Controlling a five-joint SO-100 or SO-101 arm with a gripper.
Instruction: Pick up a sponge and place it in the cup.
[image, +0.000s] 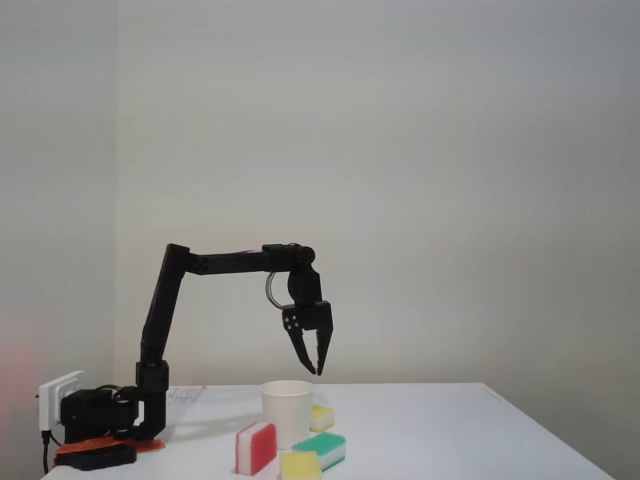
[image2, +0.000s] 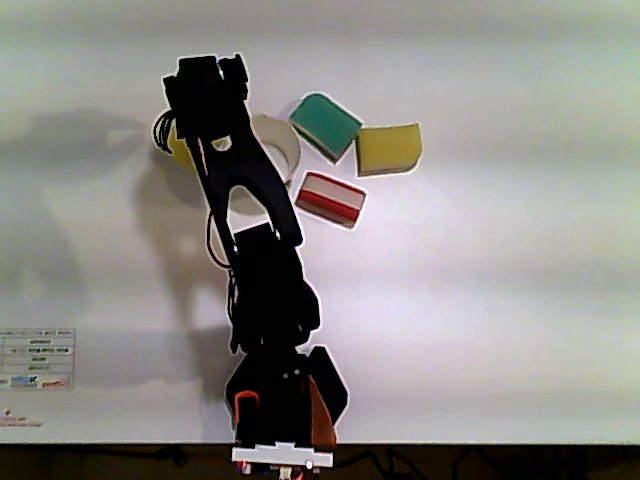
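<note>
Jaws slightly parted above cup (image: 288, 405)

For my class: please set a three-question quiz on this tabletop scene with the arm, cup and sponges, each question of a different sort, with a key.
1. True or false: in the fixed view, the gripper hangs in the air above the cup, touching nothing.
2. In the fixed view, which sponge stands on edge left of the cup?
A. the red-and-white sponge
B. the green-and-white sponge
C. the deeper-yellow sponge
3. Fill in: the pale-yellow sponge lies on the table, just to the ____ of the cup in the fixed view.

Key: 1 true; 2 A; 3 right.
</note>
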